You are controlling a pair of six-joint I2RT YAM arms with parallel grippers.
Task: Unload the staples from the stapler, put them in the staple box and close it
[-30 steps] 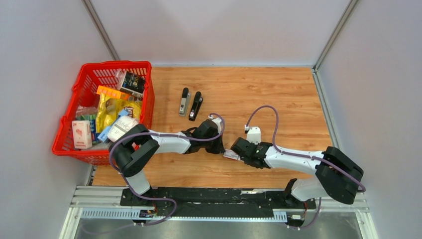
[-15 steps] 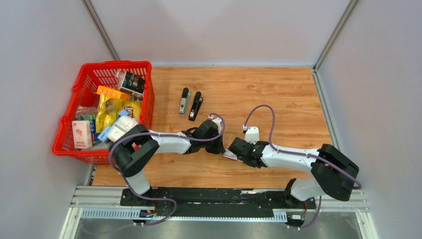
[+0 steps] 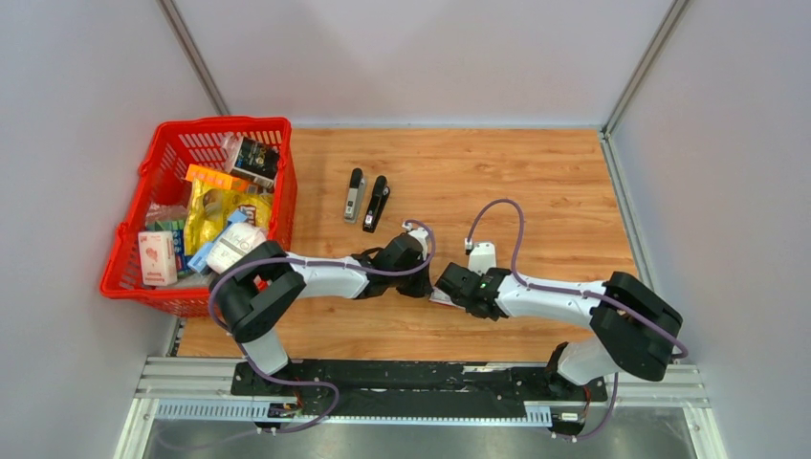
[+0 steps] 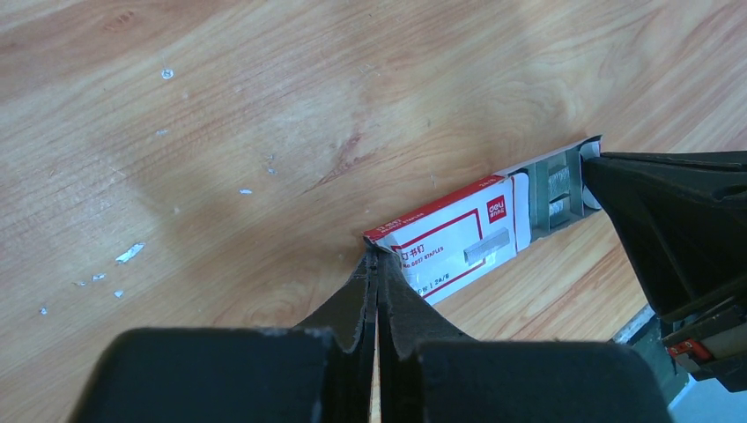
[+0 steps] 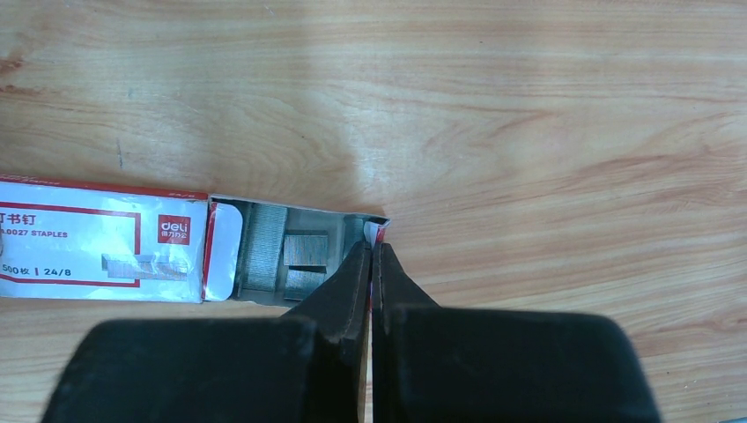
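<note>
**Table layout: basket left, staplers behind, box in the middle**

A basket (image 3: 218,122) of packaged goods stands at the table's (image 3: 536,182) left edge, toward the far left corner; two staplers (image 3: 355,194) (image 3: 377,202) lie side by side right of it, behind the middle; the staple box (image 4: 458,238) lies flat nearer the near edge, between the left gripper (image 4: 373,264) at its left end and the right gripper (image 5: 370,251) at its right end; staples (image 5: 264,256) lie in the box's open right end.

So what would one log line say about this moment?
left gripper: shut on staple box corner | right gripper: shut on tray end | staples: showing in tray | staplers: untouched
</note>
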